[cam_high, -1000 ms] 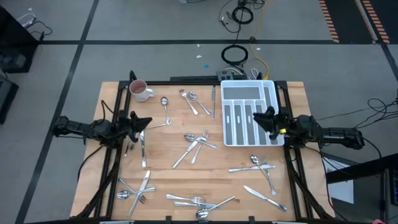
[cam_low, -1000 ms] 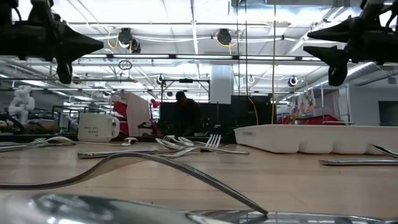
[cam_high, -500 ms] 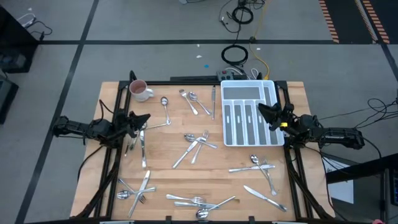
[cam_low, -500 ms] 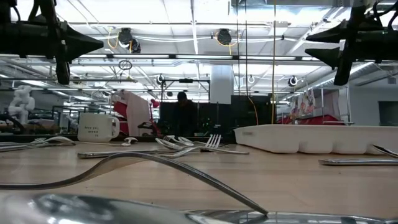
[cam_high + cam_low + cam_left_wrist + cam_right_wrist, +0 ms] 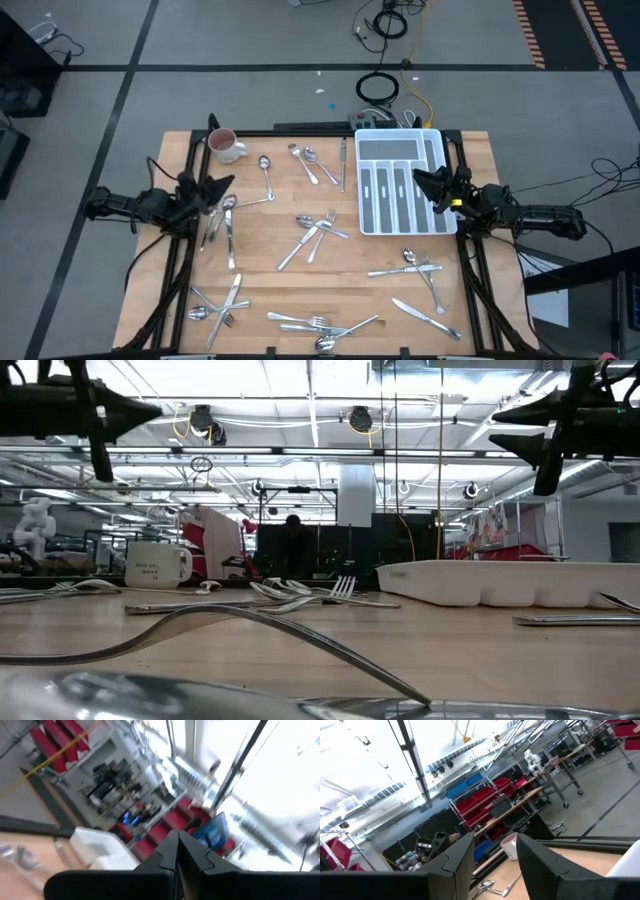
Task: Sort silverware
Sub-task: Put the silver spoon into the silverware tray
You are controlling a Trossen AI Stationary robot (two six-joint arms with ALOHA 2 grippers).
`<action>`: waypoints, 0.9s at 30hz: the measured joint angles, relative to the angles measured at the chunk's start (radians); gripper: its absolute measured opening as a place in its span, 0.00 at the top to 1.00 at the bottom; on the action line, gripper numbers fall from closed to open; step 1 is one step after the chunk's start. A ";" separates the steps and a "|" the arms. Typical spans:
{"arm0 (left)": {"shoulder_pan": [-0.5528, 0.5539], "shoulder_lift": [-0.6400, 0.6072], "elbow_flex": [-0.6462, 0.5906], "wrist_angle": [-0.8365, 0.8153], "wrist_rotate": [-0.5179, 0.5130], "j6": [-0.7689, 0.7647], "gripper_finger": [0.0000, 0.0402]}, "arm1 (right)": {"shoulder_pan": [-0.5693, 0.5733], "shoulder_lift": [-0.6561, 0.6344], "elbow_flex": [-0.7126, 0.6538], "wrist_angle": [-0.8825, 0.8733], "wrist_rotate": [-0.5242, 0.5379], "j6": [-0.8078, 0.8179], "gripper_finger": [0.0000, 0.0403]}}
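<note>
The silverware [image 5: 315, 230] lies scattered flat across the wooden table: forks, spoons and knives in loose clusters at the middle, the far side, the near edge and both sides. In the low view a fork [image 5: 343, 588] lies with its tines raised. My left gripper [image 5: 224, 185] hovers shut above the table's left side, over a spoon and a knife [image 5: 228, 228]; its fingers meet in the left wrist view [image 5: 177, 840]. My right gripper [image 5: 420, 180] hangs open above the right part of the white tray [image 5: 359, 200], holding nothing [image 5: 495, 845].
The white compartmented tray [image 5: 480, 580] sits at the table's far right. A white mug with a pink inside [image 5: 222, 146] stands at the far left corner [image 5: 155, 565]. Cables lie on the floor beyond the far edge. A person shows far off in the room [image 5: 297, 535].
My left gripper has drawn back a little toward the table's left and far edges and has risen, its tip standing higher in the low view. My right gripper has shifted slightly toward the far edge above the tray. The silverware has stayed where it was.
</note>
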 joint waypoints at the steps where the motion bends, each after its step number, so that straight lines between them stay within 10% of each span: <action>1: 0.000 0.000 0.000 0.024 -0.008 0.000 0.97 | 0.000 0.000 0.000 0.000 0.000 -0.006 0.65; 16: -0.011 0.138 0.265 -0.007 0.294 0.125 0.97 | 0.000 0.000 0.000 -0.015 0.006 -0.022 0.65; 23: -0.022 0.444 0.704 -0.550 0.327 0.267 0.97 | 0.000 0.000 0.000 -0.065 0.006 -0.025 0.65; 27: -0.020 0.608 0.920 -1.021 0.160 0.059 0.97 | 0.000 0.000 0.000 -0.085 0.012 -0.025 0.65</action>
